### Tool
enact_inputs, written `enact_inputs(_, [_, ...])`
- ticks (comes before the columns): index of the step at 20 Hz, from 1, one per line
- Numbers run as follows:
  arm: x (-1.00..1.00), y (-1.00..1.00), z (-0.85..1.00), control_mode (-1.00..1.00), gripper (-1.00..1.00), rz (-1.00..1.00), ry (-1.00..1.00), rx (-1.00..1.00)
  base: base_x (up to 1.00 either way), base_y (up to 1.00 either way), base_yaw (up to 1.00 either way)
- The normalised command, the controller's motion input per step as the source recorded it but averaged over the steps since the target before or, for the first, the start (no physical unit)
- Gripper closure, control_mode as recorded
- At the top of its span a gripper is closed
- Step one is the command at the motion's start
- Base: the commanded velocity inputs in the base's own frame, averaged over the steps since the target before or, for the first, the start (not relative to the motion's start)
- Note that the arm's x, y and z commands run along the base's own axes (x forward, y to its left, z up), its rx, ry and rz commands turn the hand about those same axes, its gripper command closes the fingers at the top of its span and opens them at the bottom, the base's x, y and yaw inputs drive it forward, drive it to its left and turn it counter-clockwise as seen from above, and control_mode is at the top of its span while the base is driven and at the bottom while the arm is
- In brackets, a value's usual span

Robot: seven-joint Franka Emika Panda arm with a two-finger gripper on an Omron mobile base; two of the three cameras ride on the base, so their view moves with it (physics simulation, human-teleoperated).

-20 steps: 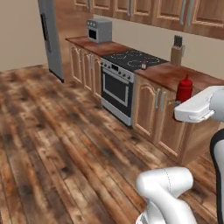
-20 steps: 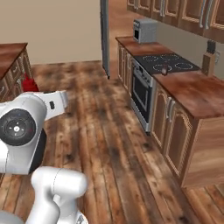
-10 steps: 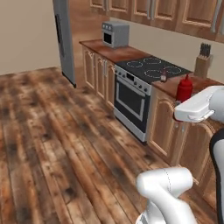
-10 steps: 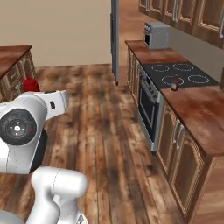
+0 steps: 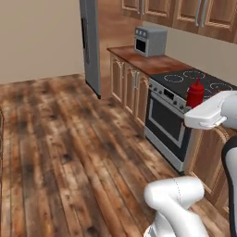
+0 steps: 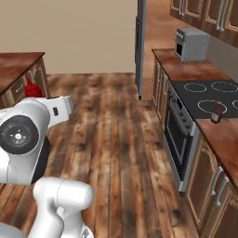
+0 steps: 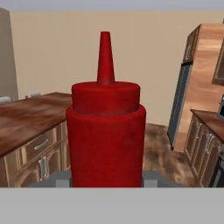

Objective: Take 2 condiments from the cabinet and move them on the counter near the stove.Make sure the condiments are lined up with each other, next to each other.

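The red squeeze bottle (image 7: 106, 131) loses its base at 6 o'clock in the hand view, so the grip on it is unseen. In the left base view the arm covers its lower half. The small dark bottle (image 6: 215, 113) is too small to read.

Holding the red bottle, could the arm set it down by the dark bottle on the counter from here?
Probably not yet. The gripper holds the red bottle, while the dark bottle stands across the floor at the stove edge. Nothing blocks the way, but the base likely must drive closer.
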Motion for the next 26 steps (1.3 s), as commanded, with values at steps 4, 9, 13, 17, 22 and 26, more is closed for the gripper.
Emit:
enact_inputs(4, [0.00,0.00,0.00,1.00,1.00,0.00,0.00,0.00,1.00,-0.15,0.01])
enact_inputs(9, [0.00,0.00,0.00,1.00,1.00,0.00,0.00,0.00,1.00,-0.08,-0.14])
enact_inputs(13, [0.00,0.00,0.00,1.00,1.00,0.00,0.00,0.00,0.18,0.01,-0.80])
enact_inputs(17, [0.00,0.00,0.00,1.00,1.00,0.00,0.00,0.00,0.00,0.00,-1.00])
enact_inputs(22, [0.00,0.00,0.00,1.00,1.00,0.00,0.00,0.00,0.00,0.00,-1.00])
enact_inputs(26, [0.00,0.00,0.00,1.00,1.00,0.00,0.00,0.00,0.43,0.43,-0.82])
